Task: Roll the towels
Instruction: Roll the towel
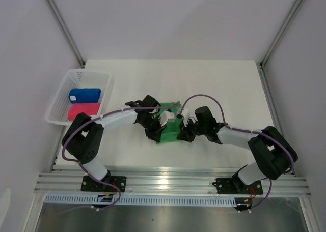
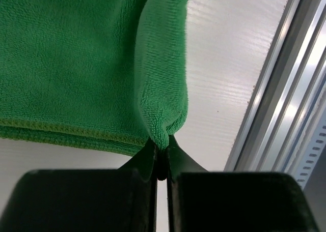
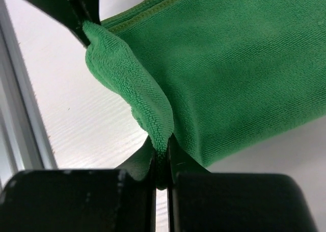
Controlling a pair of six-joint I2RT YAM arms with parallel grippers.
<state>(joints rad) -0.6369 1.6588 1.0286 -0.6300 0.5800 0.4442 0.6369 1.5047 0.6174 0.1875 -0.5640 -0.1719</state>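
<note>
Closest to the arms' bases, the left gripper (image 2: 162, 146) has its jaws pressed tight on a pinch of the green towel (image 2: 66, 64), and the right gripper (image 3: 162, 146) is clamped just as tight on the same cloth. Between them runs a raised ridge along one edge (each holds one end). Beyond that ridge the rest of the green towel lies flat on the white table (image 1: 214, 79), about mid-table. Farther off, at the far left, the blue towel (image 1: 84, 95) and pink towel (image 1: 84, 110) sit rolled in the white basket (image 1: 60, 97). This looks like the start of the last roll; next, the right gripper should probably let go of the towel while the left keeps hold.
</note>
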